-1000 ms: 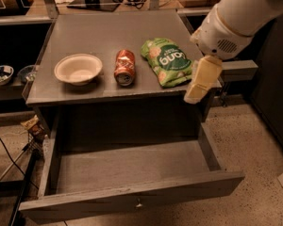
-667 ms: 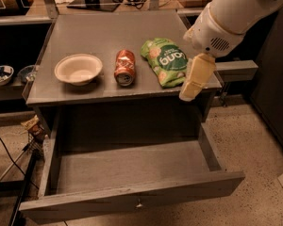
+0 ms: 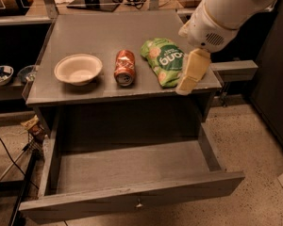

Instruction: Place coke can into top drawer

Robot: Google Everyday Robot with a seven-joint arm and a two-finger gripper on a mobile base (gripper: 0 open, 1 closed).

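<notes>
The coke can (image 3: pixel 124 67) lies on its side on the grey cabinet top (image 3: pixel 108 32), between a white bowl and a green snack bag. The top drawer (image 3: pixel 132 168) is pulled open below and holds nothing; its small metal knob (image 3: pixel 138 203) shows on the front panel. My gripper (image 3: pixel 188 81) hangs over the right edge of the cabinet top, just right of the snack bag and well right of the can. It holds nothing that I can see.
A white bowl (image 3: pixel 78 68) sits left of the can. A green snack bag (image 3: pixel 164 60) lies right of it. Small bowls (image 3: pixel 0 74) sit on a low shelf at the left. Cables (image 3: pixel 9 159) run along the floor at the left.
My arm and gripper have moved a little to the left, toward the snack bag. The can, bowl, bag and drawer have not moved.
</notes>
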